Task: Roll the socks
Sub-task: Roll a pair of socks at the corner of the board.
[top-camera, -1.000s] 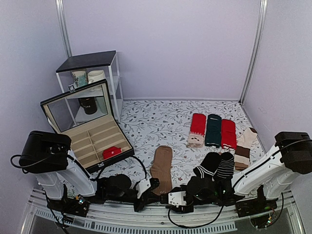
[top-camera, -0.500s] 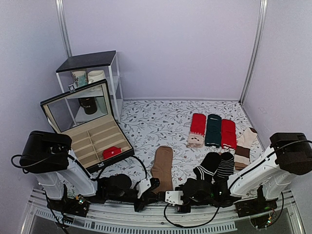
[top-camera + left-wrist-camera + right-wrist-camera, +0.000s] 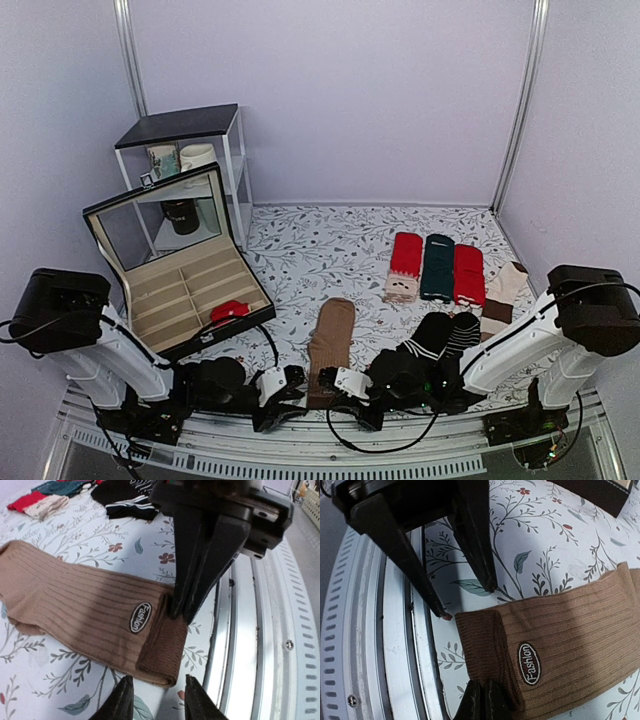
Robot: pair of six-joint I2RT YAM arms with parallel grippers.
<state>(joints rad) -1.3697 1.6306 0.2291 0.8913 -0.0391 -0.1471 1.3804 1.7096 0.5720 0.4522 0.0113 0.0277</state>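
Our right tool (image 3: pixel 481 692) is pinched tight on the folded end of the socks (image 3: pixel 331 335). Our left tool (image 3: pixel 158 682) stands narrowly parted just beside that end, holding nothing. The socks lie flat at the desk's (image 3: pixel 320 250) near edge.

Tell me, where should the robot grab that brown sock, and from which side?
The folded-over near end of the brown socks, by the Fashion label. Come from the table's near edge: the strip lies flat, and only that fold gives an edge to pinch.
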